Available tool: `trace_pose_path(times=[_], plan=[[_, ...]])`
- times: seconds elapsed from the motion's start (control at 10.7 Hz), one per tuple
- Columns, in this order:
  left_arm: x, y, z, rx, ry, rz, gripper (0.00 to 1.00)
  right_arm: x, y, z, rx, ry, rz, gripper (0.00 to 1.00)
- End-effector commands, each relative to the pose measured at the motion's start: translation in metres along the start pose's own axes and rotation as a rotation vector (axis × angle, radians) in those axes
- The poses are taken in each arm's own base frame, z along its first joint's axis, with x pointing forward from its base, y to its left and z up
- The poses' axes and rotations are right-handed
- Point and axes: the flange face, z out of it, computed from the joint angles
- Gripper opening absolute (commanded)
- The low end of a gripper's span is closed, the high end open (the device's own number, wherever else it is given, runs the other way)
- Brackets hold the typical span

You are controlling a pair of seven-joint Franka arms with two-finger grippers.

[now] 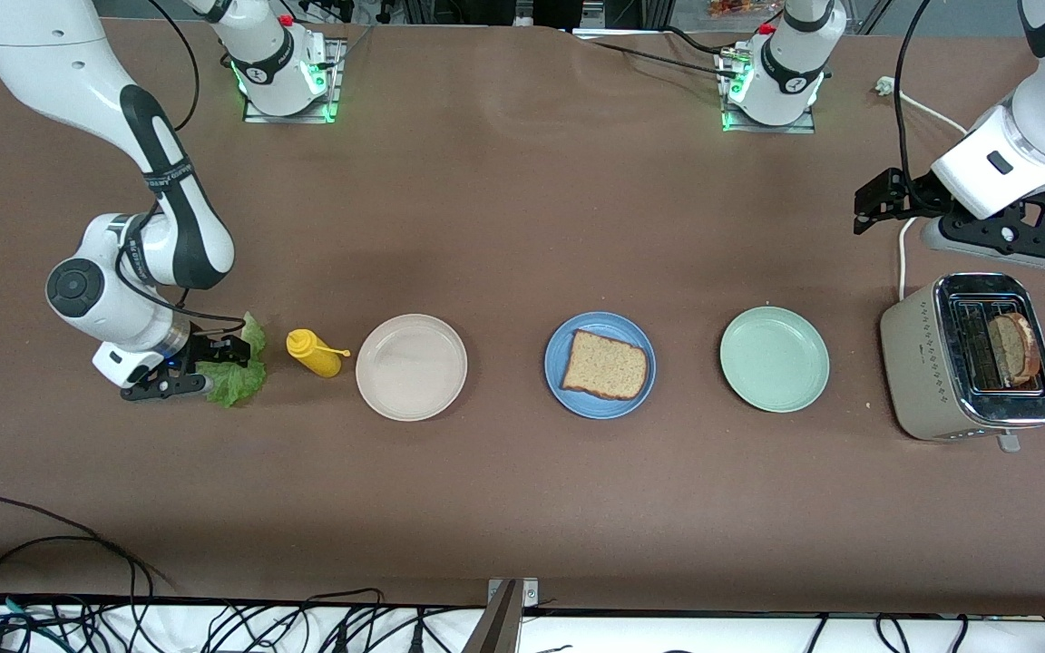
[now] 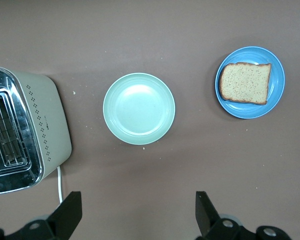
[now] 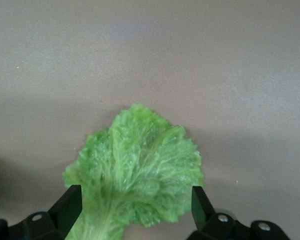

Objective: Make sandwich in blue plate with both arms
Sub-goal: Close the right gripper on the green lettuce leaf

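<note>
At the right arm's end of the table, right gripper (image 1: 214, 367) wide open astride the lettuce leaf (image 3: 137, 170), nothing gripped, leaf liable to tear or slip; left gripper (image 1: 885, 204) open, empty, waiting above the toaster (image 1: 967, 358); bread slice (image 1: 606, 365) on blue plate (image 1: 559, 349).

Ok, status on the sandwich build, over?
Right gripper open, down astride the lettuce beside the mustard. Left gripper open, waiting above the toaster. One bread slice on the blue plate, second slice in toaster. Nothing blocking.
</note>
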Motion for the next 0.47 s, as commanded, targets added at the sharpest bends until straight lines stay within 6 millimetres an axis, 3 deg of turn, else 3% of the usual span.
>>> trace_pose_path(times=[0.0,0.37], plan=[[0.0,-0.0011,-0.0015,-0.001,0.006,-0.01,1.0,-0.0018,0.0007,0.0087,-0.007,0.017,-0.039,0.85],[-0.0014,-0.0045,-0.0007,-0.002,-0.004,-0.041,1.0,-0.0024,0.0006,0.0092,-0.006,0.011,-0.053,0.38]])
